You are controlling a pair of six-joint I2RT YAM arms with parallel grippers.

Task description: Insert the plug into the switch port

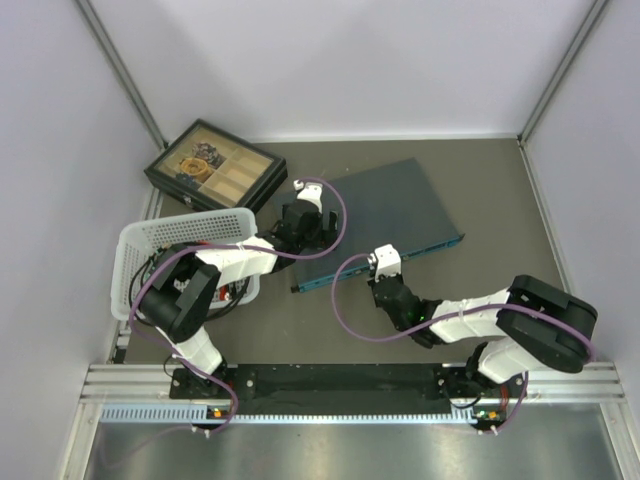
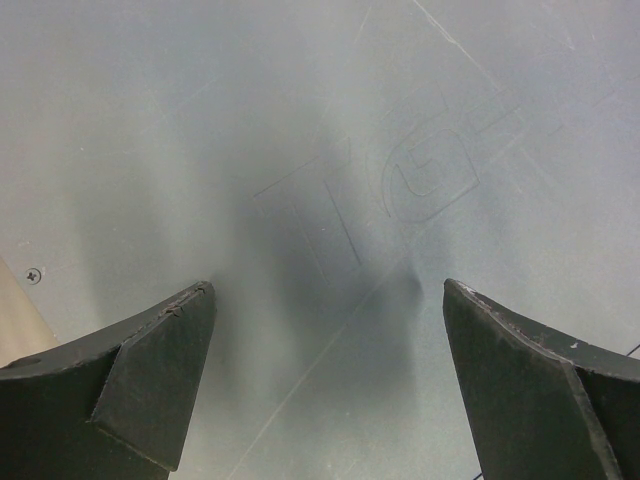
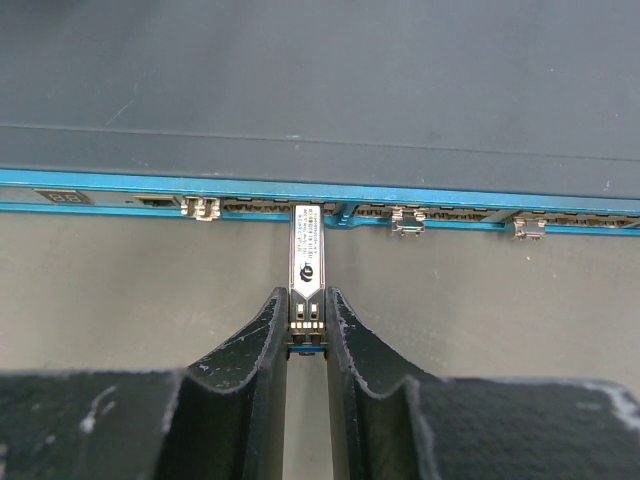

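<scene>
At the blue edge of the switch (image 3: 320, 90), my right claw (image 3: 307, 335) is clamped on the plug (image 3: 307, 262) by its tail, nose right at that edge. Looks light, stiff, slick metal, so pinching the flat sides near the back seems best. My left claw (image 2: 327, 300) is spread wide apart.

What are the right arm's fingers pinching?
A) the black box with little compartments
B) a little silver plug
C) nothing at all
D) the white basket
B: in the right wrist view the right fingers are closed on the back end of the little silver plug, and its tip is at the blue edge of the switch.
</scene>
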